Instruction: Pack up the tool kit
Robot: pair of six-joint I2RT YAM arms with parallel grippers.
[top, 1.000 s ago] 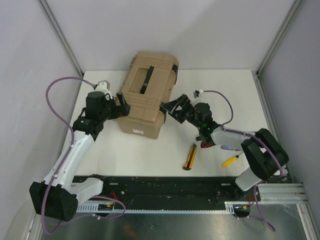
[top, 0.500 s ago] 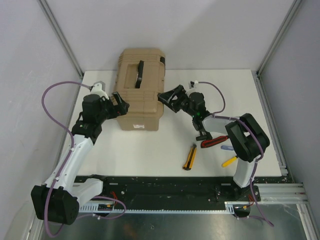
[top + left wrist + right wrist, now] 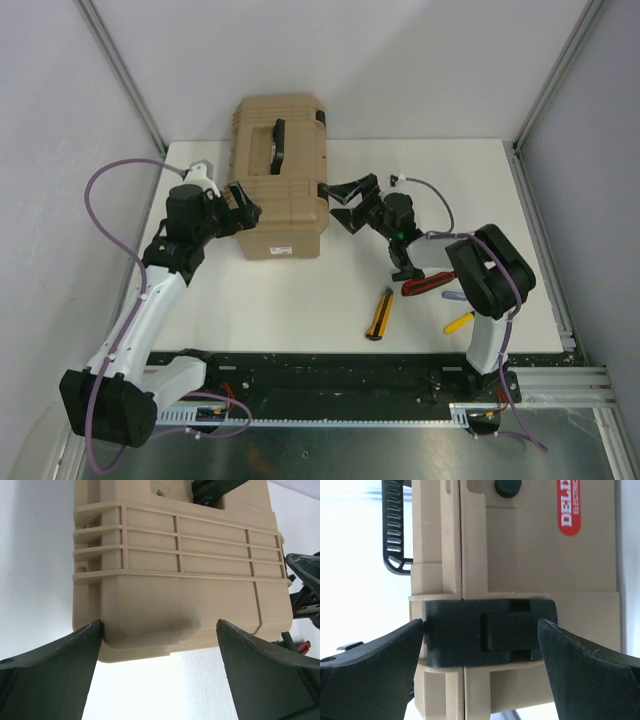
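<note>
The tan tool case [image 3: 280, 190] is standing on the far part of the white table [image 3: 300, 300], a little left of the middle, with its lid down and its black carry handle [image 3: 277, 150] standing up on top. In the right wrist view I am seeing the side of the case with a black latch [image 3: 490, 632] lying flat across the seam between lid and body, and part of a red label [image 3: 570, 507] above it.

The left gripper [image 3: 243, 203] is sitting at the left end of the case with its jaws spread wide. In the left wrist view the left gripper [image 3: 159, 630] is framing the lower end of the case; one finger [image 3: 75, 650] seems to touch the corner, while the other is standing apart from the case wall.

The right gripper [image 3: 332, 205] is pointing at the right end of the case, also spread wide and holding nothing. In its own camera the right gripper [image 3: 480, 627] is framing the latch, with one fingertip [image 3: 395, 645] just beside the latch edge; I cannot tell if it is touching.

On the table near the right arm, the tools are lying outside the case: a yellow and black utility knife [image 3: 379, 313], a red-handled tool [image 3: 428, 283], a small blue-handled tool [image 3: 453, 295] and a yellow screwdriver [image 3: 460, 321].
</note>
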